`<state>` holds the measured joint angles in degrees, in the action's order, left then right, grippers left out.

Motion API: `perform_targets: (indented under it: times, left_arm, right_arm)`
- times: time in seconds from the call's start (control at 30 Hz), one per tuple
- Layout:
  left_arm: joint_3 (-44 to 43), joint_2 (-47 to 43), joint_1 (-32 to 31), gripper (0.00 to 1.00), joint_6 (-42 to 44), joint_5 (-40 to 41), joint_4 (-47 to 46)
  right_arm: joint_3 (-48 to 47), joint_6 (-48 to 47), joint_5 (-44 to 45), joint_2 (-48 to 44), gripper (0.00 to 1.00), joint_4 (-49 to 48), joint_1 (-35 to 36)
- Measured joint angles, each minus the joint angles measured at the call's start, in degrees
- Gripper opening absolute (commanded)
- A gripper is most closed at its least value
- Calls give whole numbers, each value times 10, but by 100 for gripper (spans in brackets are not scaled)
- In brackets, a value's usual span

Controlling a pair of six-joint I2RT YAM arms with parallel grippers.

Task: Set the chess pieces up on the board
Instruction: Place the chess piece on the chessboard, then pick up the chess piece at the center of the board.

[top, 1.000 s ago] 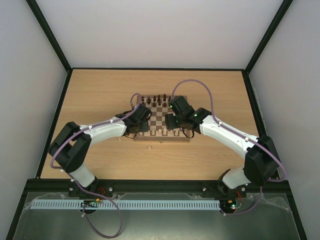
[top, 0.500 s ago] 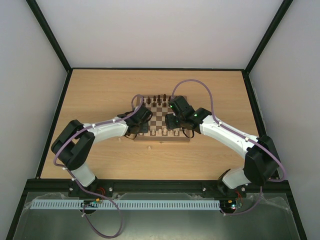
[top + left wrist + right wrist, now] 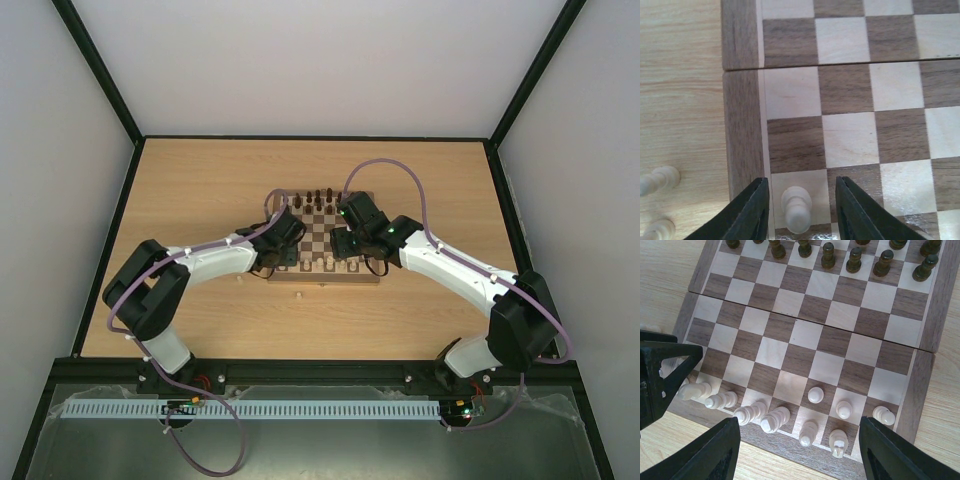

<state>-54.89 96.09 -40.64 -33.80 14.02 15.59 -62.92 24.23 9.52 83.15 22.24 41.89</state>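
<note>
1. The left pincer [image 3: 801,186] is narrowly parted. One pale pawn [image 3: 796,207] stands between its jaws, touching neither, on a cream square at the edge of the board [image 3: 742,125].
2. Beyond its left jaw, two more pale pieces [image 3: 659,180] lie on the tabletop [image 3: 680,75].
3. The right pincer [image 3: 799,427] gapes wide and holds nothing. Cream chess pieces [image 3: 775,420] cluster between its jaws.
4. They are small, round-headed and light wood. Dark pieces [image 3: 855,259] stand well ahead.

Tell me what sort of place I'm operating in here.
Probably a lab robot cell, not a home: plain white panels in a black frame enclose a wooden table, the left arm and right arm are bolted at its near edge, and the props are the board and chess pieces.
</note>
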Motion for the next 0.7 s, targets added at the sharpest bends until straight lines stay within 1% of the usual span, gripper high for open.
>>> perform_targets:
  times: [0.13, 0.23, 0.33, 0.47, 0.63, 0.7]
  left_arm:
    - [-11, -9, -2, 54, 1, 4, 7]
    - [-21, -37, -2, 66, 1, 15, 22]
    - [-22, -92, -2, 82, -2, 29, 34]
    - [-20, -170, -2, 98, -3, 44, 43]
    - [5, -248, -2, 99, -9, 57, 54]
    - [21, -272, -2, 99, -14, 57, 60]
  right_arm:
    - [0, 0, 0, 0, 66, 0, 0]
    - [0, 0, 0, 0, 70, 0, 0]
    - [0, 0, 1, 0, 74, 0, 0]
    - [0, 2, 2, 0, 76, 0, 0]
    - [0, 2, -7, -3, 76, 0, 0]
    - [0, 1, -24, -5, 77, -1, 0]
